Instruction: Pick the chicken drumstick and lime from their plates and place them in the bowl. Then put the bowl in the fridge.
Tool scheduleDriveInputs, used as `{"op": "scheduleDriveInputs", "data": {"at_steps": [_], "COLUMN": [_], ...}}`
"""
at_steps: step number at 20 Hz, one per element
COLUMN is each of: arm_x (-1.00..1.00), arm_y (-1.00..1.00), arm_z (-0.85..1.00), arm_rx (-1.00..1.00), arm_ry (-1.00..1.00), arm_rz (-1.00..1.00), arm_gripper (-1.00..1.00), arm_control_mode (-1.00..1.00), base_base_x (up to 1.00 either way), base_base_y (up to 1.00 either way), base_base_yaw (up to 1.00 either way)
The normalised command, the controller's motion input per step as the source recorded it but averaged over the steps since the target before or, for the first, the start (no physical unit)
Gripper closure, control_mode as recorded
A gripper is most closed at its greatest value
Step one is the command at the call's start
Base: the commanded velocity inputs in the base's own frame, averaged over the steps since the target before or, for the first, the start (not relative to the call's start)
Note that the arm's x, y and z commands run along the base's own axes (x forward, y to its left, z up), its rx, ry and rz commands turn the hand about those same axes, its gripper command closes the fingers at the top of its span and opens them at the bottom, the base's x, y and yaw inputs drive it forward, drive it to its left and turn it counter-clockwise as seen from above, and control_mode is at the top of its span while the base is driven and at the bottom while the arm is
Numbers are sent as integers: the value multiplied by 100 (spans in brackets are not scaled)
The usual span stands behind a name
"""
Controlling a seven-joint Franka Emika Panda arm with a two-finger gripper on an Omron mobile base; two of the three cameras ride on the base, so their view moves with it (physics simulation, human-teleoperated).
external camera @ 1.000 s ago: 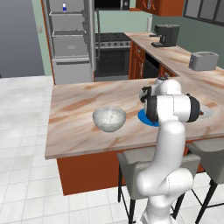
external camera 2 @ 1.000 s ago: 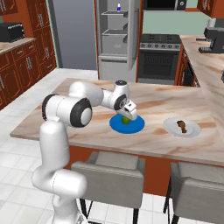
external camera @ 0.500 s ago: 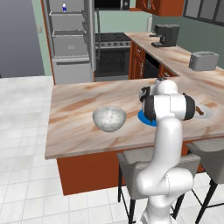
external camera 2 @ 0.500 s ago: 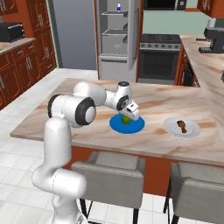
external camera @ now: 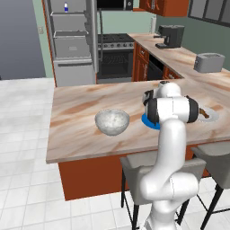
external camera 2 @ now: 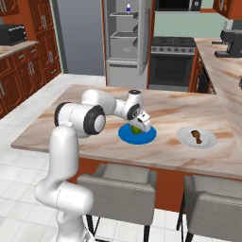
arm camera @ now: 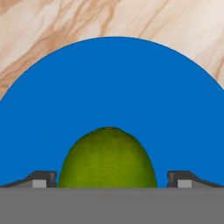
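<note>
here a marbled counter (external camera 2: pixel 198 111) carries the blue plate (arm camera: pixel 113 83); on it sits a green lime (arm camera: pixel 108 158), the open gripper (arm camera: pixel 111 178) straddling it.

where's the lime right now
The lime sits on the blue plate on the island counter, between the open end effector's fingertips, left of the drumstick's plate in the right base view.

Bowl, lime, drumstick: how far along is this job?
Nothing is done: the bowl sits empty on the counter. In hand: the open gripper straddles the lime on the blue plate, jaws not closed. Left: lime, chicken drumstick on the white plate, then bowl into the open fridge.
</note>
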Motion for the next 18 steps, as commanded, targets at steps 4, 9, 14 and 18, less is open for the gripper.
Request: {"op": "scheduleDriveInputs", "data": {"at_steps": [4,9,14,18], "arm_x": [-4,-1,0,0], "arm_y": [0,0,6,3], "arm_z": [-5,-3,0,0], "arm_rx": [0,0,0,0], "arm_ry": [1,0,0,0], "arm_rz": [-2,-4,-7,-8], "arm_gripper": [-100,-100,-100,-100], "arm_control_mode": [-100,-100,-100,-100], "base_base_x": [0,0,0,0], "base_base_y": [0,0,0,0], "base_base_yaw": [0,0,0,0]}}
